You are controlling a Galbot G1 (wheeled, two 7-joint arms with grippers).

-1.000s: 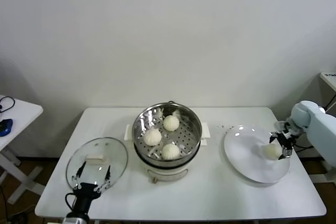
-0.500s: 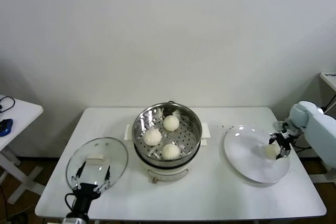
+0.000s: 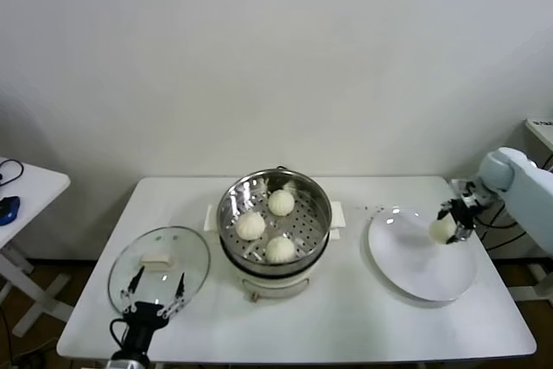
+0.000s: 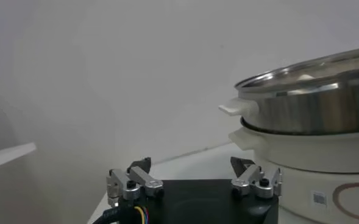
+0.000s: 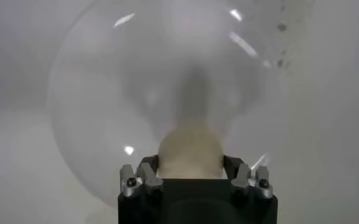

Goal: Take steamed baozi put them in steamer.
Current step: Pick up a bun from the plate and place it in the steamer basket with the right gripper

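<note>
Your right gripper, closed on a bun, hangs over the plate with bare table between it and the steamer. Three buns fill the tray's back, left and front; the right side stays free. The glass lid and left gripper sit well aside.

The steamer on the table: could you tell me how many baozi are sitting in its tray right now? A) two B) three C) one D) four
B: the head view shows three baozi on the perforated tray of the steamer, while the fourth baozi is in the right gripper above the white plate.
</note>
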